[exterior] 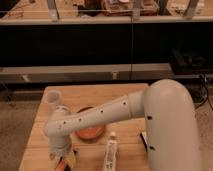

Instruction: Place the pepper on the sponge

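Camera view, 1 frame, looking down on a wooden desk (35,145) from its near side. 1 white arm (100,116) enters from the right. Its bulky upper housing covers the desk's right edge and near right corner, and the forearm runs diagonally across the desk toward the near left corner. A row of small dark holes dots the forearm. Gripper (63,159) is low at the near left corner, pointing down at the desk surface and partly cut by the bottom of the frame. Cannot tell whether it is apart, together or clamped on anything. Pepper (62,164): a small orange piece shows right at the gripper's tip, at the near edge of the desk. Whether it touches the desk cannot be resolved, and whether the sponge lies beneath it cannot be told. Round orange-red dish (91,133) sits mid-desk, toward the near edge, with its far half covered by the forearm. 1 pale translucent cup (52,98) stands upright near the far left corner, just beyond the arm's bend. 1 white tube (110,154) lies lengthwise at the near edge, right of the dish and apart from the gripper. A dark block (144,140) peeks out beside the arm housing at the near edge, mostly hidden. Beyond the far edge stands dark shelving (100,45) with a metal rail.
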Available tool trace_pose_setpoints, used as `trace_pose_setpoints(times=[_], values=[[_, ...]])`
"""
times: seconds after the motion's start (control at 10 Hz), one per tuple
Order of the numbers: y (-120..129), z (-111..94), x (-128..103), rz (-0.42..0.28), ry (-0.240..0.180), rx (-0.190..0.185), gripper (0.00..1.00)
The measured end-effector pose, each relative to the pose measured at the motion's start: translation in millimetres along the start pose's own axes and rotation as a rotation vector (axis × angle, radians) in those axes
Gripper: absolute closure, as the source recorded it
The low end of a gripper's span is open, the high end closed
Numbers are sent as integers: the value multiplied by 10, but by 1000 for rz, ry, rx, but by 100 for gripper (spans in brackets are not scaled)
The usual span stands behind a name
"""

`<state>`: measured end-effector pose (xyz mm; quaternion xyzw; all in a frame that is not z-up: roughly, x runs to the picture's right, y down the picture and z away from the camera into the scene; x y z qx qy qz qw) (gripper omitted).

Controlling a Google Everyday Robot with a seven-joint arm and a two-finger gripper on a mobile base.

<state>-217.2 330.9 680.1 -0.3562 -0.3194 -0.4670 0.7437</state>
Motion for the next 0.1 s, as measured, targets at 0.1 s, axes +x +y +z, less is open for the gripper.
trace_pose_setpoints(times=[0.1], values=[[2, 2, 9, 4, 2, -2, 20]])
